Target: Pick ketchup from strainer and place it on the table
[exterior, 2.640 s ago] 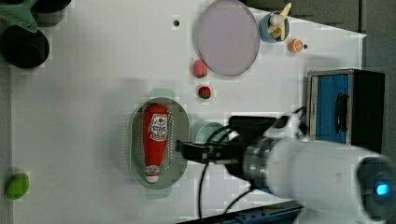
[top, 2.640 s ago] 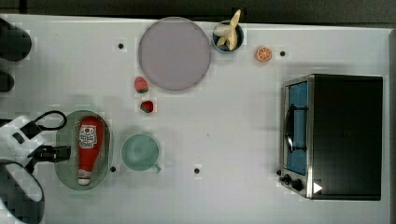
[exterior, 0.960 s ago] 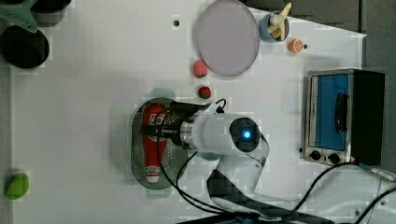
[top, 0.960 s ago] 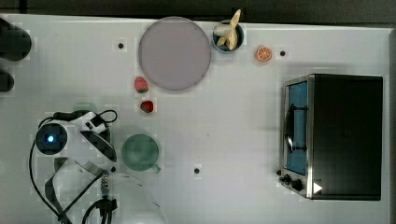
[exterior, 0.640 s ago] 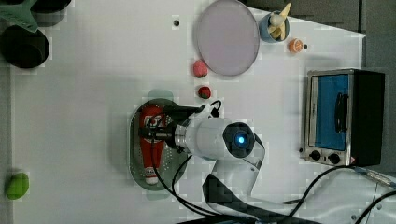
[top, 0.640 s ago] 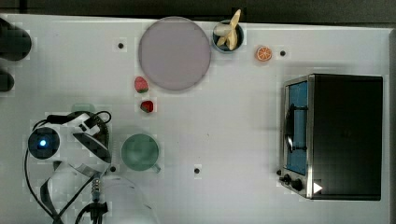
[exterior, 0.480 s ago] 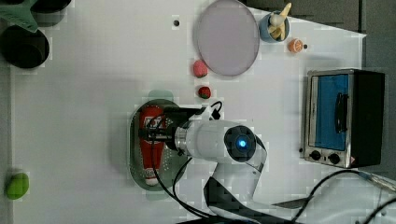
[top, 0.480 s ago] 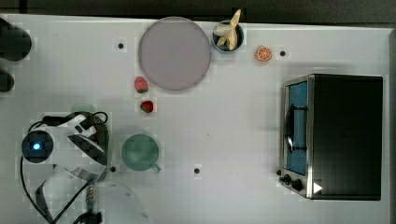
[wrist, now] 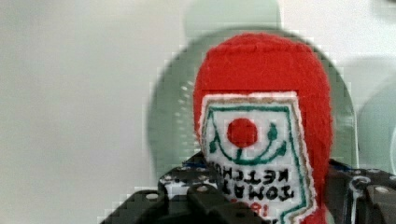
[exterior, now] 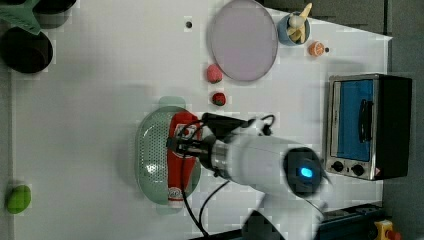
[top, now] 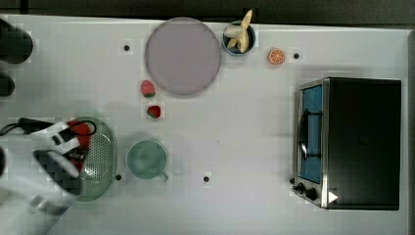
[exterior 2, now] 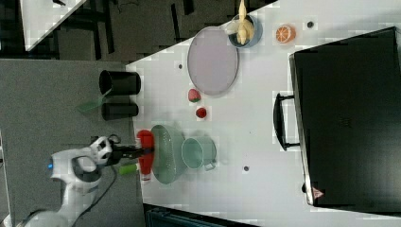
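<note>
The red ketchup point(exterior: 181, 159) with its white-and-red label hangs just above the pale green strainer point(exterior: 152, 155), white cap toward the left view's bottom. My gripper point(exterior: 187, 145) is shut on its middle. In the wrist view the ketchup point(wrist: 261, 140) sits between my gripper's point(wrist: 261, 198) black fingers point(wrist: 177, 186), with the strainer point(wrist: 170, 121) behind it. In the right view the ketchup point(exterior 2: 145, 158) shows at the strainer's point(exterior 2: 168, 153) left side. In the top view my arm hides most of the ketchup point(top: 80, 129) and the left of the strainer point(top: 100, 156). Both are over the white table point(top: 244, 137).
A teal cup point(top: 147, 159) stands right beside the strainer. Two strawberries point(top: 148, 88) point(top: 154, 111) lie below the grey-lilac plate point(top: 182, 55). A bowl with a banana point(top: 239, 36) and an orange slice point(top: 276, 56) sit at the back. A toaster oven point(top: 352, 142) stands at the top view's right.
My arm came over the strainer and shut on the ketchup. The bottle has since come up off the strainer bottom; in the left view it has shifted toward the strainer's right rim.
</note>
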